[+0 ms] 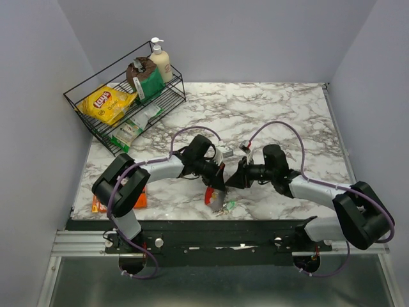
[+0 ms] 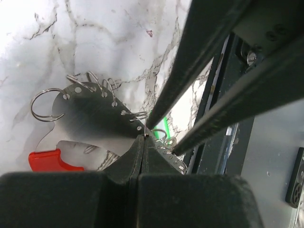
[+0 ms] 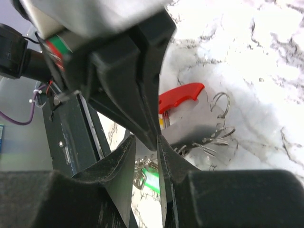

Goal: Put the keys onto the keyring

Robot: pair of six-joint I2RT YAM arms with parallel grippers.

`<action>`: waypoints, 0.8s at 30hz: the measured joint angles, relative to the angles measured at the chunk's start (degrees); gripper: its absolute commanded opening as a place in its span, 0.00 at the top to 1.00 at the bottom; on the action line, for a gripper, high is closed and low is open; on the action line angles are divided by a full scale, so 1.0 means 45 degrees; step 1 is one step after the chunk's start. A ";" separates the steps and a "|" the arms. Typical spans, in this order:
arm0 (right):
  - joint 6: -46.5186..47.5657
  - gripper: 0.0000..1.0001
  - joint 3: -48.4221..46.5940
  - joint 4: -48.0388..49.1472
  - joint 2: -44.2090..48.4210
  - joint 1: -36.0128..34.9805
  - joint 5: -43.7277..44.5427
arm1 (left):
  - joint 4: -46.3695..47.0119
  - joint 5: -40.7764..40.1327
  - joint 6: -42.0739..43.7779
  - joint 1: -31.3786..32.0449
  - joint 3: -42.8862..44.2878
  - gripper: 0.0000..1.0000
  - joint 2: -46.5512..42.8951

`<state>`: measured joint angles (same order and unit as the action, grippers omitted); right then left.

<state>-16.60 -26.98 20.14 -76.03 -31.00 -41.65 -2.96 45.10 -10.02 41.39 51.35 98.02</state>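
Observation:
The keyring is a silvery plate (image 2: 90,111) with several small wire rings along its edge and a red curved piece (image 2: 45,160). It hangs just above the table's near edge (image 1: 214,197). My left gripper (image 2: 143,137) is shut on the plate's edge. My right gripper (image 3: 145,140) is open, its fingers (image 2: 204,118) straddling the left gripper's tip beside the plate (image 3: 194,124). A key with a green tag (image 3: 153,179) and small silvery rings lies on the table under the grippers; it also shows in the top view (image 1: 230,204). Other keys are hidden.
A black wire rack (image 1: 83,105) at the back left holds a yellow chip bag (image 1: 108,102), a pump bottle (image 1: 160,59) and packets. A flat orange packet (image 1: 121,199) lies under the left arm. The black front rail (image 1: 217,225) runs right below the grippers.

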 measured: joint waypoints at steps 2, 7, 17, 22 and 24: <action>0.0000 0.67 0.0146 0.0000 0.0005 0.0000 -0.0010 | -0.0126 0.0049 0.0107 0.0000 0.0000 1.00 -0.0146; -0.0015 0.67 0.0636 0.0102 0.0136 0.0000 -0.0170 | -0.0408 0.0141 0.0223 0.0000 0.0000 1.00 -0.0413; -0.0078 0.62 0.0845 0.0379 0.0034 0.0000 -0.0680 | -0.0704 0.0233 0.0277 0.0000 0.0078 1.00 -0.0427; -0.0146 0.52 0.0840 0.0418 -0.0131 0.0000 -0.0903 | -0.0831 0.0233 0.0325 0.0000 0.0083 1.00 -0.0539; -0.0199 0.48 0.0816 0.0461 -0.0136 0.0000 -0.0947 | -0.0894 0.0233 0.0364 0.0000 0.0083 1.00 -0.0631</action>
<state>-17.50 -23.31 22.22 -76.64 -31.00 -45.91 -6.98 46.15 -8.38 41.39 51.72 95.18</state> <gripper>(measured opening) 0.471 0.008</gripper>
